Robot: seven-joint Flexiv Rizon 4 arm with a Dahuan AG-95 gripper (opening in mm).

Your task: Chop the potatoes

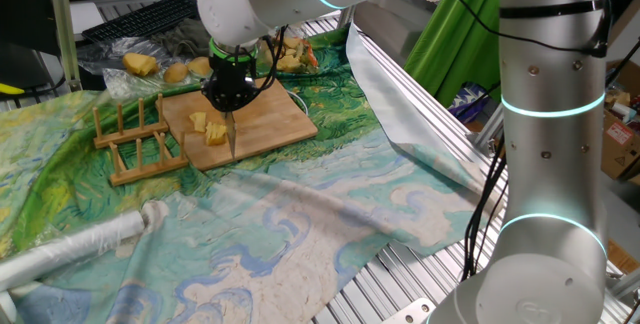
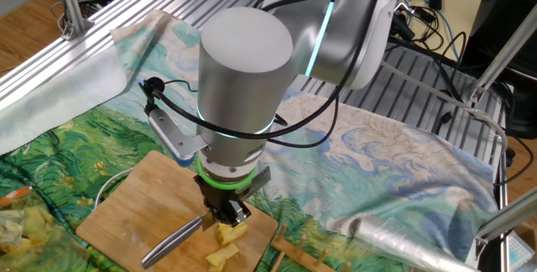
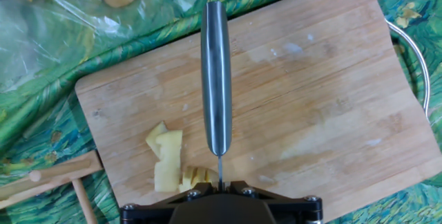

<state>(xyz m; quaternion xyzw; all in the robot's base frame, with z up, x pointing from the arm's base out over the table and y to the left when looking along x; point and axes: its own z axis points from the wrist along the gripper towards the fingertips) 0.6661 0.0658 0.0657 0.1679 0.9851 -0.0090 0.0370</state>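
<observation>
Over the wooden board (image 1: 240, 119), pointing straight down, hand (image 1: 228, 104) clenched on a knife (image 3: 215, 79), blade edge down against the wood. Just beside the blade, on the board's near corner by the wooden rack (image 1: 135, 142): pale-yellow potatoes (image 3: 168, 162), cut in small chunks. No readable writing anywhere. From the hand view only: knife's steel handle lengthwise, a metal loop at the board's edge. From all views: more potato pieces on plastic wrap (image 1: 150, 64) behind the board.

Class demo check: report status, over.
Gripper shut on knife, blade down. Potato chunks on board, beside blade. Nothing obstructing.
</observation>
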